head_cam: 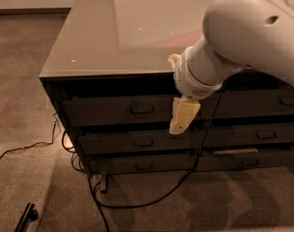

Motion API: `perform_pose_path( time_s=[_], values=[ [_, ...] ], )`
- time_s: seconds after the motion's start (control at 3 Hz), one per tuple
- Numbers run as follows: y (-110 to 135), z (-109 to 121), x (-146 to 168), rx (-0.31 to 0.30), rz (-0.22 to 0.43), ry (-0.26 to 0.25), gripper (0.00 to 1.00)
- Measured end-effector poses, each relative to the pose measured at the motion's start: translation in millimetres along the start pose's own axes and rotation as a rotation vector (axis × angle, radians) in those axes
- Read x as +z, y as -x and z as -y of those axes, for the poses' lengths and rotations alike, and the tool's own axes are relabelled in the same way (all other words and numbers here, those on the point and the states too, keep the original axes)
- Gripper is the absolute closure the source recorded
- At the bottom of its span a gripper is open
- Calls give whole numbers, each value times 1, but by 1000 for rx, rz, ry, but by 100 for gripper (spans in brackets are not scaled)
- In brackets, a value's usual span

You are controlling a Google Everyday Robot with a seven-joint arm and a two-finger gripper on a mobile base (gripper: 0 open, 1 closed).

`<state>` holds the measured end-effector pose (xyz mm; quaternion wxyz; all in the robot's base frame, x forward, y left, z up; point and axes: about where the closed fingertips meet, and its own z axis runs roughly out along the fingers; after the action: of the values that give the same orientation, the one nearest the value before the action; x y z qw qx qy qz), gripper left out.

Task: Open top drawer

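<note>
Under the surface's (96,42) front edge, the top drawer (101,112) sits shut, its level bar handle (142,109) just left of the gripper (182,117), which hangs before the same front, open or closed I cannot tell.

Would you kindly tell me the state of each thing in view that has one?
top drawer: closed, handle not gripped.
middle drawer: closed.
bottom drawer: closed.
gripper: hangs before the top drawer, right of its handle.
cable: loose on the carpet.

text: none readable | pincer (183,116): before top drawer (108,111)
</note>
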<state>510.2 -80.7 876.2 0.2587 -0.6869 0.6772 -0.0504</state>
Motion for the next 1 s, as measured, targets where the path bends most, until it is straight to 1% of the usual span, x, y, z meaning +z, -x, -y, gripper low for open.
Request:
perform_pose_path(
  time_s=[0.33,0.67,1.0],
  values=[
    [2,1,1,32,-4,-2,0],
    [-8,1,4,-6,-8,15,0],
    [-24,-12,48,-18,-35,98,0]
  ],
)
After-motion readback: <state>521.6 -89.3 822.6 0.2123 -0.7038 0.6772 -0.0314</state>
